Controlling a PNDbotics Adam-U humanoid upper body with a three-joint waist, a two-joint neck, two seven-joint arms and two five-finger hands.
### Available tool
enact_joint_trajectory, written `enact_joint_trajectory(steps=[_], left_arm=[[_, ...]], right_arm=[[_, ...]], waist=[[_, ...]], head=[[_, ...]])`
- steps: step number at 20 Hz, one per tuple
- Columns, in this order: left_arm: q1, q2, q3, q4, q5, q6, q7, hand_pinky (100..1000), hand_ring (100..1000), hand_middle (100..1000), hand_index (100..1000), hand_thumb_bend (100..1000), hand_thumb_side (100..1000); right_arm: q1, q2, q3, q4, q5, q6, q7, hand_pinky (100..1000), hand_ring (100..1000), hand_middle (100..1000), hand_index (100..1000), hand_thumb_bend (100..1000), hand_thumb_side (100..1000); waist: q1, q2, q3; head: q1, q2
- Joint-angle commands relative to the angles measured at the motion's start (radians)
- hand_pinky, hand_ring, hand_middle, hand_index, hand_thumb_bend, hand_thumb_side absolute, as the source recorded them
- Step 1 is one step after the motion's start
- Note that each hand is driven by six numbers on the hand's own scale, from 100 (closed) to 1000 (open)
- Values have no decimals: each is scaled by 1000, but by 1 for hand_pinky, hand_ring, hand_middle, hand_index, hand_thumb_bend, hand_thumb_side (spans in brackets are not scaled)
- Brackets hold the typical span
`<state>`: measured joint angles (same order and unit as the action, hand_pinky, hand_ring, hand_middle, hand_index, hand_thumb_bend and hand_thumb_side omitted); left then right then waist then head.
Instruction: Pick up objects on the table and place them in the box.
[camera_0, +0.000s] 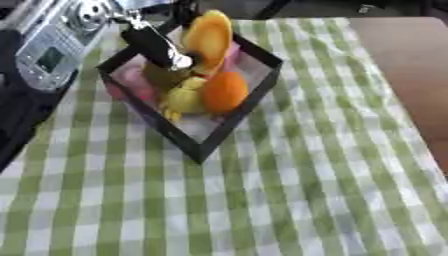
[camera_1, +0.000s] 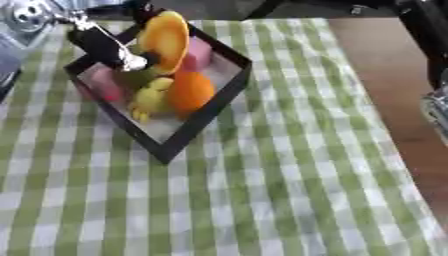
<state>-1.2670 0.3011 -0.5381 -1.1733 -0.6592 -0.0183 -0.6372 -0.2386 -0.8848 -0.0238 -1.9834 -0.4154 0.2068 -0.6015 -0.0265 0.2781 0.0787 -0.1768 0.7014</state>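
Your left hand (camera_0: 157, 47) is black w/ shiny silver tips on the fingers, and the left forearm (camera_0: 52, 47) behind it is a chunky silver-grey shell w/ a dark greenish panel. Right arm (camera_1: 429, 30) shows black, w/ a silver bit lower down.

Left hand (camera_1: 105, 47) holds an orange piece (camera_1: 164, 37) over the box (camera_1: 206, 112).

A domestic-looking dining setup: a wooden table (camera_0: 404, 75) is covered by a green-and-white checked tablecloth (camera_0: 289, 190), on which sits a black-framed box (camera_0: 197, 145) of what look like toy fruits. The robot arm (camera_0: 52, 45) reaching in suggests a staged test scene; the dark background reveals no more.
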Motion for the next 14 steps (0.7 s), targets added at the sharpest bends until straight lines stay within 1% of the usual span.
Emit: enact_joint_trajectory(steps=[1, 3, 5, 6, 8, 9, 12, 14], left_arm=[[-9, -11, 7, 50, -24, -32, -1, 767, 716, 617, 674, 433, 351], [-3, -17, 8, 79, -48, -53, -12, 790, 738, 648, 730, 498, 360], [1, -21, 13, 100, -73, -69, -22, 804, 753, 672, 759, 537, 354], [4, -22, 16, 108, -86, -74, -25, 815, 771, 703, 792, 569, 369], [9, -23, 22, 123, -105, -83, -37, 846, 848, 792, 863, 656, 397], [12, -22, 24, 128, -112, -89, -45, 855, 869, 819, 885, 693, 413], [15, -14, 36, 129, -129, -97, -71, 871, 891, 853, 917, 818, 428], [17, -7, 48, 119, -138, -95, -72, 872, 896, 861, 926, 861, 459]], right_arm=[[-13, -30, -8, -17, -2, 0, 3, 815, 776, 765, 811, 100, 573], [-13, -28, -7, -17, -1, 0, 1, 815, 776, 765, 811, 100, 575], [-13, -26, -7, -17, -1, 1, 1, 815, 776, 765, 811, 100, 576], [-12, -25, -7, -17, -1, 1, 0, 815, 776, 765, 811, 100, 576], [-13, -25, -7, -17, -1, 0, -1, 815, 776, 765, 811, 100, 576], [-12, -26, -8, -17, -1, -1, -1, 815, 776, 765, 811, 100, 575], [-6, -28, -13, -17, -1, -4, -6, 815, 776, 765, 811, 100, 575], [-4, -29, -14, -17, -2, -5, -7, 815, 776, 766, 811, 100, 574]], waist=[[6, -25, -5], [7, -23, -6], [8, -22, -6], [8, -21, -6], [8, -22, -7], [9, -22, -8], [11, -24, -7], [11, -26, -7]], head=[[-1, 2], [-4, 3], [-4, 4], [-4, 4], [-1, 7], [0, 10], [1, 11], [2, 10]])
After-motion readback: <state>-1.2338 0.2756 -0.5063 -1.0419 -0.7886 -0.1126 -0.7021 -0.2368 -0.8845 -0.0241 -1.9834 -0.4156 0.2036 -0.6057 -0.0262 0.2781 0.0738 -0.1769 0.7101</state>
